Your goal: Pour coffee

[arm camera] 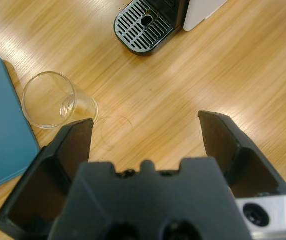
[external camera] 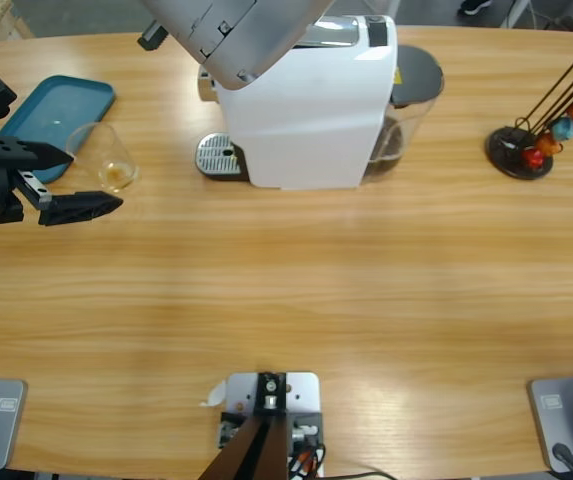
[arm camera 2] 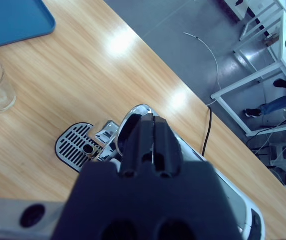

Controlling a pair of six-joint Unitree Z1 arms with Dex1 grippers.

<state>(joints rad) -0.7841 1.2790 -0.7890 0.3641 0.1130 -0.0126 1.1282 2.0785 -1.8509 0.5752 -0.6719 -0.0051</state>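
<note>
The glass sits empty, far left on the table [external camera: 296,280], right by the tray [external camera: 54,112] and apart from everything else. Left gripper [external camera: 71,183] comes in from the left edge, jaws spread wide with nothing between them; in its wrist view the glass [arm camera: 53,100] stands just past the left jaw tip, off to one side of the gap, not inside it. Bare wood runs from there across the whole near half of the table, wide open, with clear board between the glass and the drip grate [external camera: 216,155]. The tray's corner [arm camera: 3,125] lies close along the glass's far side. Further back, the white machine [external camera: 311,110] stands mid-table near the far edge, its dark tank [external camera: 406,100] on the right side. Right gripper [arm camera 2: 145,150] hovers above the machine's top, fingers pressed together, gripping nothing. Out right, a capsule stand [external camera: 526,150] holds coloured capsules on dark rods, well apart from the machine. Beyond the far table edge the right wrist view shows grey floor, a cable and frame legs.
</note>
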